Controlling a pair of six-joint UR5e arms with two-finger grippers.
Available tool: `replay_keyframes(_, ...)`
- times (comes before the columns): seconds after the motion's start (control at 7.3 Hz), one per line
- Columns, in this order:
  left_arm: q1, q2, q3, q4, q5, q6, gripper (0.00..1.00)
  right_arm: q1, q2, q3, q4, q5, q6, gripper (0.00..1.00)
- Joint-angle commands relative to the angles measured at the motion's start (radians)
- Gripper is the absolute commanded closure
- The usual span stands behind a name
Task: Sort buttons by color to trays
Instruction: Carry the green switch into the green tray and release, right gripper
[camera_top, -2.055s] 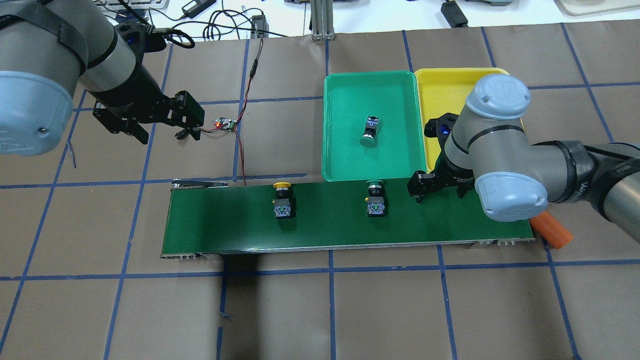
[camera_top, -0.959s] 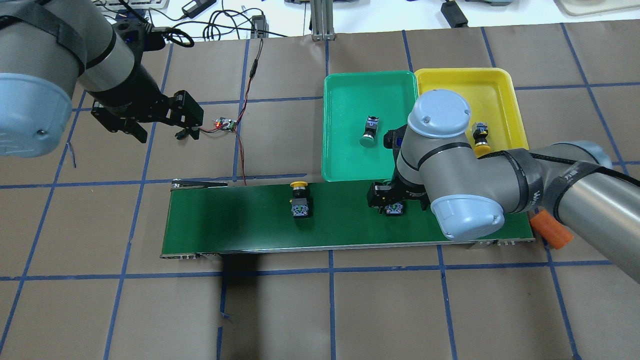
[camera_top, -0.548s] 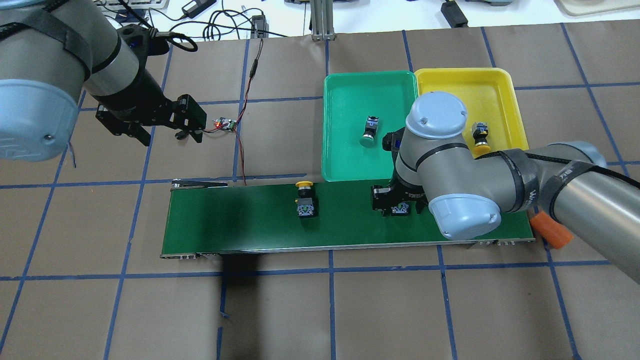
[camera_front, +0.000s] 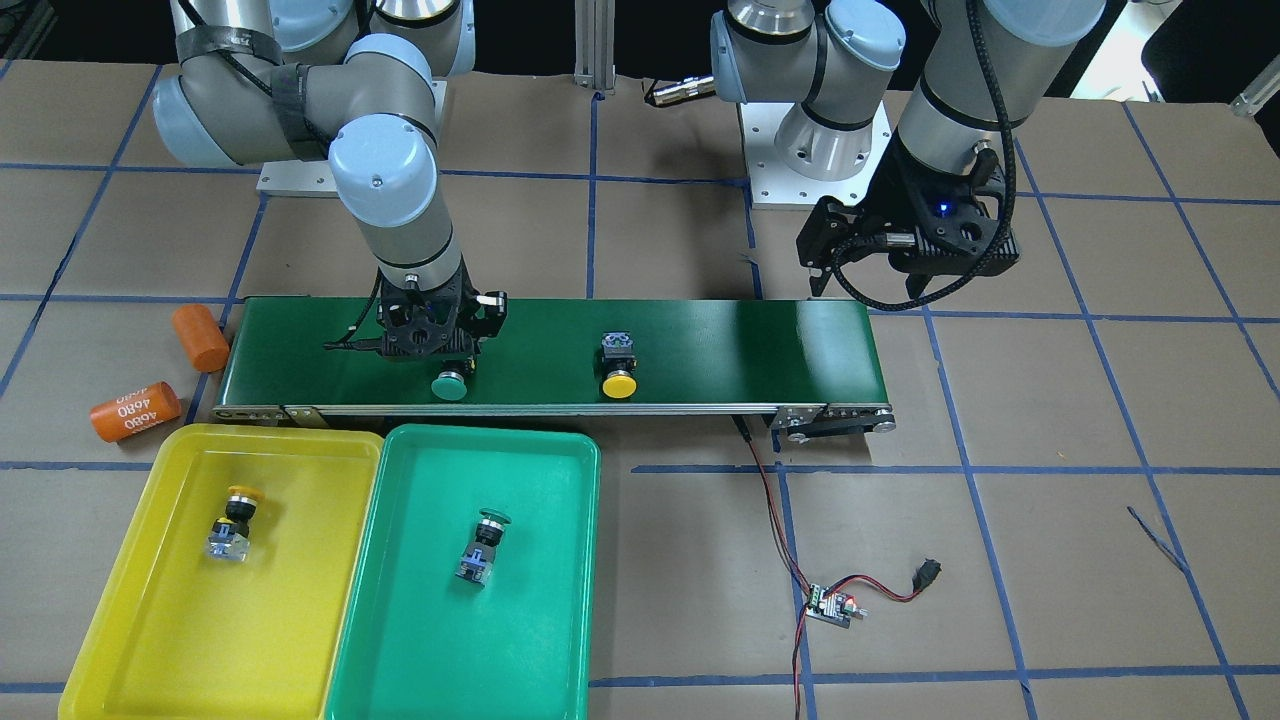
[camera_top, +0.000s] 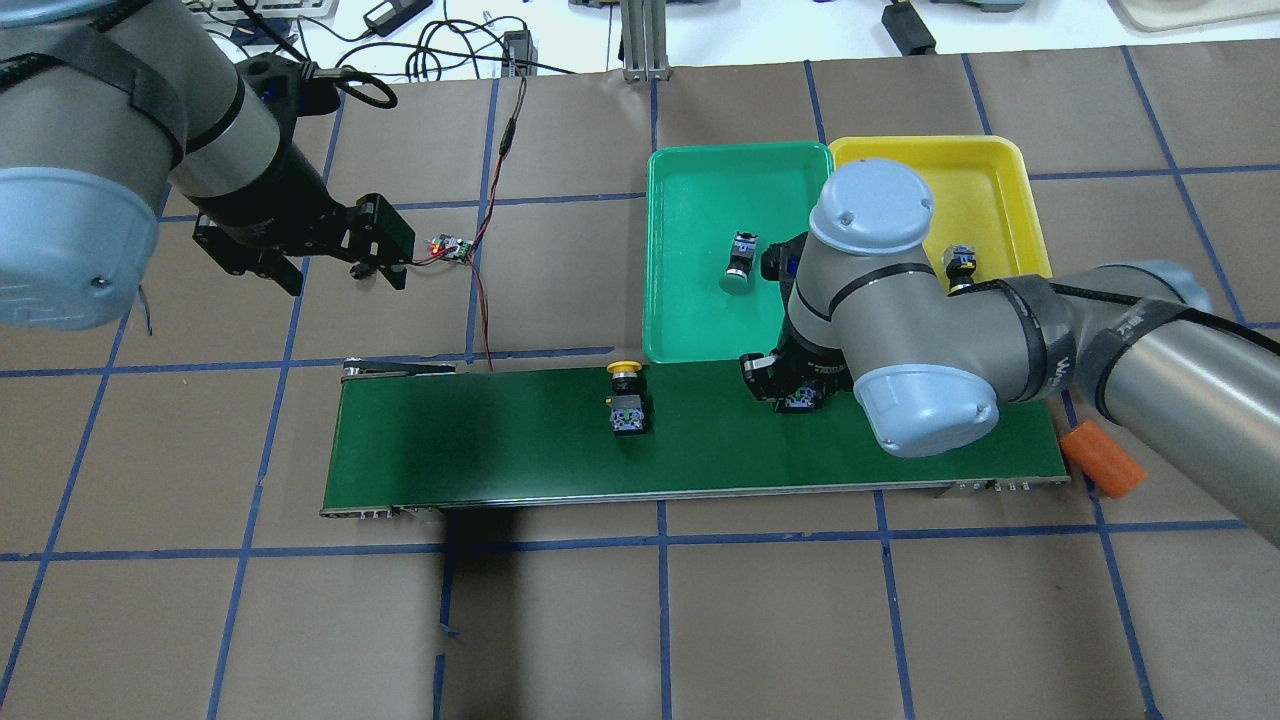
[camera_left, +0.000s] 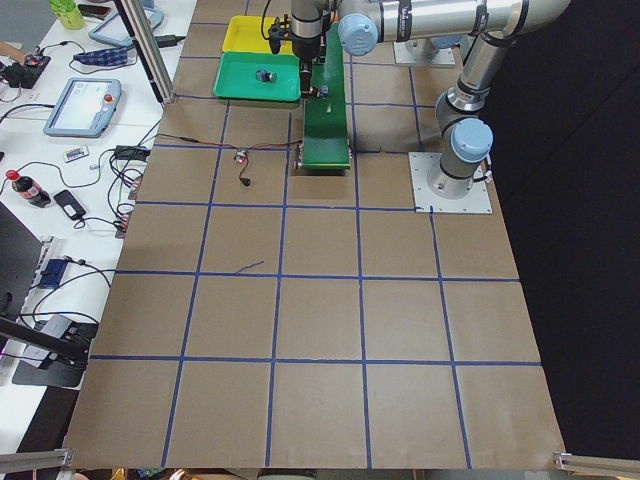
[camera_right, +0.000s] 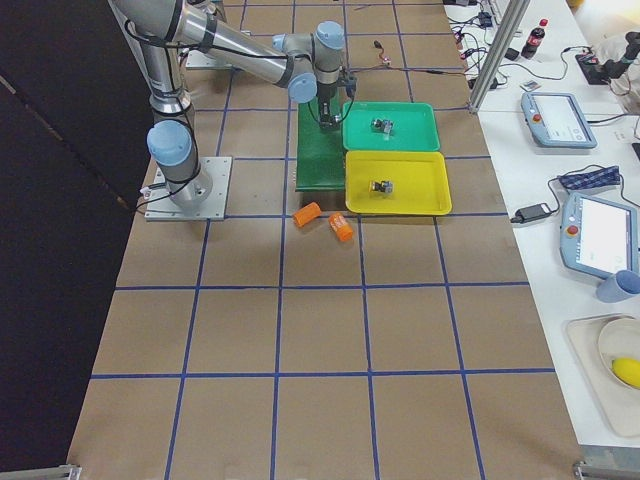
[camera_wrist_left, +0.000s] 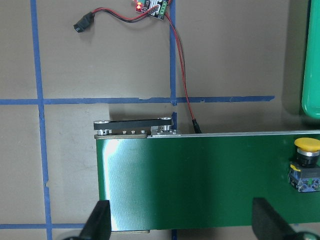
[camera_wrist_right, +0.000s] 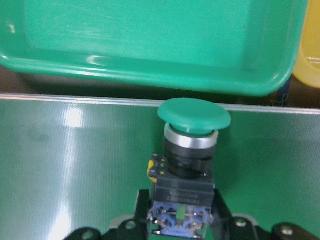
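Right end effector (camera_wrist_right: 181, 220) now straddles the green button (camera_wrist_right: 189, 150) on the belt (camera_top: 480, 440). Its fingers (camera_wrist_right: 143, 207) press against both sides of the black body, so I judge it clamped on the button. Two seconds back it hangs empty to the right of that button, by the yellow tray (camera_top: 930, 145). Since then it has moved over the button, and it closes in and edges toward the green tray (camera_top: 740, 152). I cannot tell whether the button is off the belt yet. Its cap sits at the belt's far edge, just short of that tray's rim.

The belt looks to be running. The yellow button (camera_top: 628, 400) stands further right in each successive overhead picture and is now about mid-belt, near the green tray's left corner. Left end effector (camera_wrist_left: 182, 225) is spread wide and empty above the tabletop, beside the circuit board (camera_top: 450, 248), and has barely shifted.

For the task, the sort is half done. A sorted yellow button (camera_front: 232, 520) lies in the yellow tray and a sorted green button (camera_front: 482, 548) in the green one. The third is now in hand, and I judge the next move to be a short lift over the rim into the green tray. The last yellow one drifts toward the belt's right end, so it likely needs catching before it runs off.
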Motion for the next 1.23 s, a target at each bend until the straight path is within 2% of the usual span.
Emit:
replay_keyframes(0.0,0.001,-0.002,-0.001,-0.001,0.001,0.000,0.00,-0.016,0.161,-0.235,0.008,-0.013,-0.050,0.76)
replay_keyframes(0.14,0.001,-0.001,-0.002,-0.003,0.001,0.000,0.00,-0.024,0.216,-0.349,0.020,-0.016,-0.054,0.76)
replay_keyframes(0.27,-0.002,0.004,0.002,0.000,-0.011,0.000,0.00,-0.041,0.228,-0.393,0.064,-0.016,-0.057,0.71)
replay_keyframes(0.41,-0.002,0.005,-0.001,0.000,-0.004,0.000,0.00,-0.053,0.228,-0.390,0.068,-0.013,-0.057,0.67)
replay_keyframes(0.55,-0.002,0.011,-0.001,0.000,-0.010,0.000,0.00,-0.053,0.227,-0.383,0.068,-0.011,-0.057,0.48)
replay_keyframes(0.68,-0.002,0.020,0.001,-0.008,0.001,0.000,0.00,-0.053,0.228,-0.380,0.069,-0.010,-0.057,0.12)
replay_keyframes(0.82,-0.002,0.028,-0.001,-0.018,0.001,-0.001,0.00,-0.053,0.225,-0.369,0.071,-0.013,-0.057,0.00)
replay_keyframes(1.1,-0.001,0.027,-0.002,-0.017,-0.004,-0.001,0.00,-0.059,0.216,-0.350,0.074,-0.017,-0.058,0.00)
